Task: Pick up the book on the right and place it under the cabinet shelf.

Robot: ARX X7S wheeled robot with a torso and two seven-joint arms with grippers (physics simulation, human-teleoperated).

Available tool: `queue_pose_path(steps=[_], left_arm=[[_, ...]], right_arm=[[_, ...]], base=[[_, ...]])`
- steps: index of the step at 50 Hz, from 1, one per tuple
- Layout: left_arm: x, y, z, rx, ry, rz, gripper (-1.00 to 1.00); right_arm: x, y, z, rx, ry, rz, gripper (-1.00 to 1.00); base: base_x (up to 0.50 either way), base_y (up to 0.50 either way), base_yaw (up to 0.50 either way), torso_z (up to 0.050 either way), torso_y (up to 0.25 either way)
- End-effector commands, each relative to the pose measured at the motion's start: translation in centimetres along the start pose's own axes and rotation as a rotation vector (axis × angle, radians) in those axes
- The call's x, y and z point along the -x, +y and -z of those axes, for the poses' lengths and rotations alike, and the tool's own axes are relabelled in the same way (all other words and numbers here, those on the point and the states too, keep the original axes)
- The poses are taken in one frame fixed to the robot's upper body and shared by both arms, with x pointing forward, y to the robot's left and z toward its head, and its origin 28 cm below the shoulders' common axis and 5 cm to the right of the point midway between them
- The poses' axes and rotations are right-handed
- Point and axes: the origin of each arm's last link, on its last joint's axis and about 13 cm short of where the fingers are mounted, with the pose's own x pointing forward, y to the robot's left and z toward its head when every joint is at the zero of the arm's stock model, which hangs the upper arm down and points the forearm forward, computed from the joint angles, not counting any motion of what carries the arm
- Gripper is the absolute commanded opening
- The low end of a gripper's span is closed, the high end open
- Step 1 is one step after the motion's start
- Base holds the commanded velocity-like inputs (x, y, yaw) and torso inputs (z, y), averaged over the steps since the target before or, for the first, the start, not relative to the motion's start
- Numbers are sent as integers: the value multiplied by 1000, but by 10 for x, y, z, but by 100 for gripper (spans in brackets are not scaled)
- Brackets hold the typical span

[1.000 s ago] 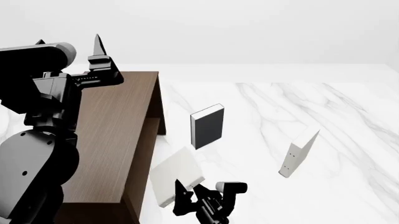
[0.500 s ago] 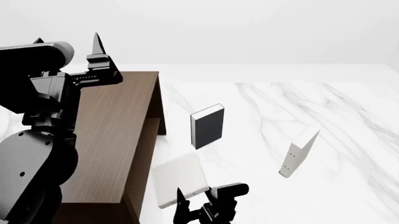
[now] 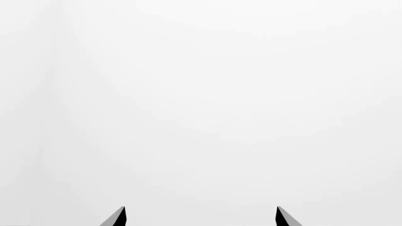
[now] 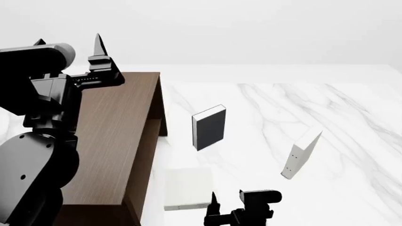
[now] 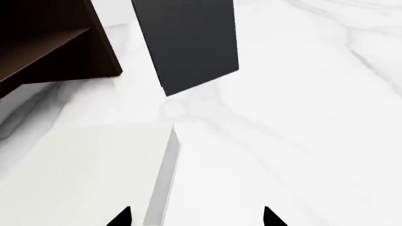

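Left gripper (image 3: 201, 219): raised beside the cabinet (image 4: 119, 122), jaws apart and empty; leave it parked. The book (image 4: 187, 188) lies flat on the table at the cabinet's open side, apparently not yet under the shelf board (image 5: 37, 52). Right gripper (image 5: 197, 217): jaws apart, astride the book's edge. Slide it in low and level, clear of the black book (image 4: 209, 127).

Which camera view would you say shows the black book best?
The head view: the black book stands whole and upright on the table. The right wrist view crops its top; the left wrist view shows none of it.
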Motion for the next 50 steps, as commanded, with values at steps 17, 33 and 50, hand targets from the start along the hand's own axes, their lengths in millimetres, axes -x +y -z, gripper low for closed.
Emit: queue_pose_path(steps=[17,33,50], left_arm=[[3,-1,-1,8,-20,19,100],[4,-1,-6,20,-46,41,100],[2,-2,-24,22,-80,48,100]], right_arm=[[26,-13,-88,193,-265,-22,100],[23,-21,-91,330,-282,16,100],[21,-29,-99,345,-296,50,100]], base=[[0,0,0,0,0],[0,0,0,0,0],[0,0,0,0,-141]])
